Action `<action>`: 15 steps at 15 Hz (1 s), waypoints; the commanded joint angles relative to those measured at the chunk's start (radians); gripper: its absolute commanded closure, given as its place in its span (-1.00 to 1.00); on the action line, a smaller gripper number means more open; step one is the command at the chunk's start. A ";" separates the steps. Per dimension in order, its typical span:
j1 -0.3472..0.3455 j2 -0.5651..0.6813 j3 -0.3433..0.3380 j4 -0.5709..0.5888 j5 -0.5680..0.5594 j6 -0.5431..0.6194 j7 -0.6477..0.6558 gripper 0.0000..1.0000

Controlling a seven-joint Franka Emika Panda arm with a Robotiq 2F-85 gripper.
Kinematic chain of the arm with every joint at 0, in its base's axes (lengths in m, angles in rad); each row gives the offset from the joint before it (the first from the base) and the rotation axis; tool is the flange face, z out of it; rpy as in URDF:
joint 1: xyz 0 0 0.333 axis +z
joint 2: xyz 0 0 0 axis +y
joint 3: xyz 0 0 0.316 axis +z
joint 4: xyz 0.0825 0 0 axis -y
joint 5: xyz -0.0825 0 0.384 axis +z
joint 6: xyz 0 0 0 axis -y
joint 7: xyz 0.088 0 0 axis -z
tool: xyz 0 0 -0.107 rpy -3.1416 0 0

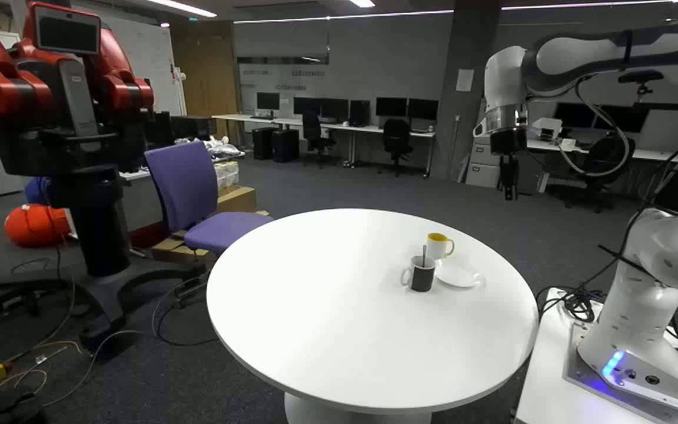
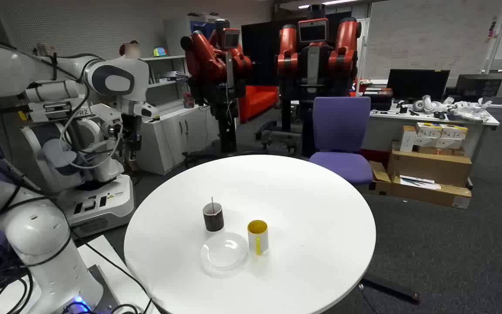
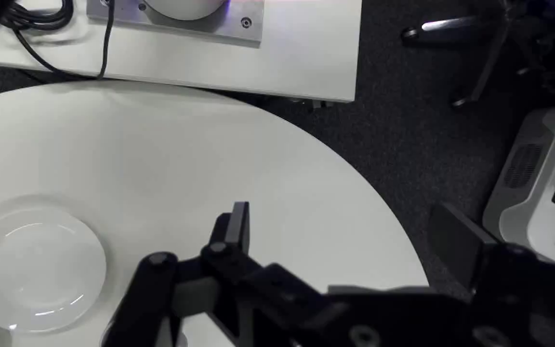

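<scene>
Gripper (image 3: 347, 231) spread; plate (image 3: 39, 270) on table (image 3: 306, 193); white robot (image 2: 55, 155) lettered "PR2"

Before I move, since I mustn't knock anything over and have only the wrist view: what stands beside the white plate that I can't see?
Observer: A white mug, yellow inside, stands beside the white plate.
Operator: Is anything sticking up near there?
Observer: Yes, a thin utensil rises above the rim of a dark mug.
Operator: And how high is my gripper compared with those?
Observer: In both exterior views, the gripper hangs higher than either mug's rim.
</scene>
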 commanded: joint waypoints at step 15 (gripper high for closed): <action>-0.118 0.301 -0.093 -0.001 -0.157 0.413 -0.268 -1.00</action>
